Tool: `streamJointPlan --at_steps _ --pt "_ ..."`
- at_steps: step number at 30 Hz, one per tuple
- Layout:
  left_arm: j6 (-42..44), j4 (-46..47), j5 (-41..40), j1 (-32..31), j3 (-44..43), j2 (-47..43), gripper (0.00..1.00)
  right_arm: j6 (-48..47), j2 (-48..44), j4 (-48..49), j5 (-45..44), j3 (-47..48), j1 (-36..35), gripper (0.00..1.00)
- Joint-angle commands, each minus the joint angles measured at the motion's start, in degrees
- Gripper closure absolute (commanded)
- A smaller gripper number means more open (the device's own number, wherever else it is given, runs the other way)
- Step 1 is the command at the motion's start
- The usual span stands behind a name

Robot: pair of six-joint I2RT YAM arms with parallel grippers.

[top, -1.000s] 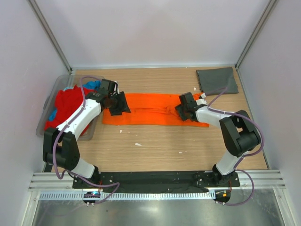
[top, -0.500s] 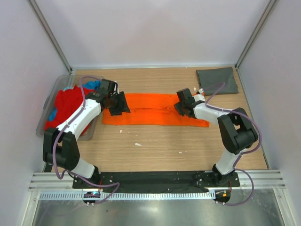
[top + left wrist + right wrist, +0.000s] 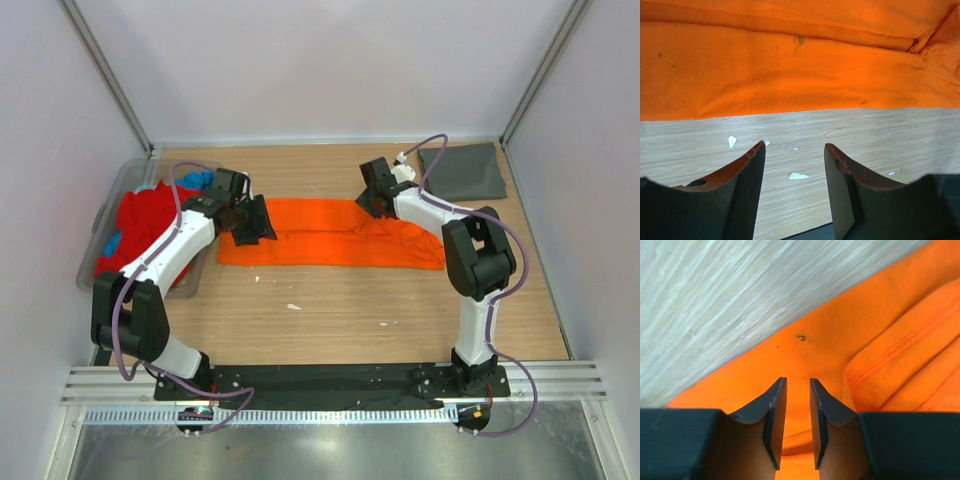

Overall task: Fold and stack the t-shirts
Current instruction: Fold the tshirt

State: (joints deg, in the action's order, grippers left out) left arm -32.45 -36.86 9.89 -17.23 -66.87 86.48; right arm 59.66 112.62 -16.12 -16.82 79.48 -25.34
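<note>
Between the two sets of jaws, an orange shirt [image 3: 320, 232] lies on the desk [image 3: 330, 310] as a long folded band.

Left jaws: set wide and empty, above the cloth at the band's left end. In the left wrist view the near edge of the cloth appears just beyond the fingertips [image 3: 758, 150] and apart from them. Small white specks [image 3: 799, 176] dot the wood in between.

Right jaws: set to a narrow gap, at the band's far edge toward its right end, directly over the cloth. In the right wrist view orange fabric shows through the gap along its whole length, and nothing is seen clamped. A stitched hem fold lies just to one side of the fingertips [image 3: 780, 390].

Beyond the right jaws, well apart in the far right corner, a dark grey shirt [image 3: 462, 172] lies folded flat.

Outboard of the left jaws, a clear tub [image 3: 100, 225] holds a red shirt [image 3: 145, 220] with blue cloth [image 3: 198, 180] at its far end.
</note>
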Motion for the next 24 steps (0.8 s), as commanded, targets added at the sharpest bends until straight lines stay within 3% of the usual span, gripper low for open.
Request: streamJointPlan --at_steps 1,5,8,16,24 --pt "1.0 1.2 -0.5 0.0 0.3 -1.7 0.48 -8.1 0.9 -5.7 -2.0 5.7 -0.3 0.69" --pt "1.0 1.1 -0.6 -0.1 0.3 -1.7 0.48 -7.6 -0.3 -11.7 -6.2 8.3 -0.3 0.69" --pt "1.1 1.1 -0.7 -0.1 0.2 -1.8 0.48 -0.4 -3.4 -16.3 -7.8 7.2 0.1 0.68" --pt "1.0 1.2 -0.6 -0.1 0.3 -2.2 0.48 15.7 -9.4 -14.7 2.0 -2.1 1.0 0.63" --pt "1.0 1.3 -0.4 -0.1 0.4 -2.5 0.48 25.9 -9.3 -15.5 3.6 -5.1 1.0 0.60"
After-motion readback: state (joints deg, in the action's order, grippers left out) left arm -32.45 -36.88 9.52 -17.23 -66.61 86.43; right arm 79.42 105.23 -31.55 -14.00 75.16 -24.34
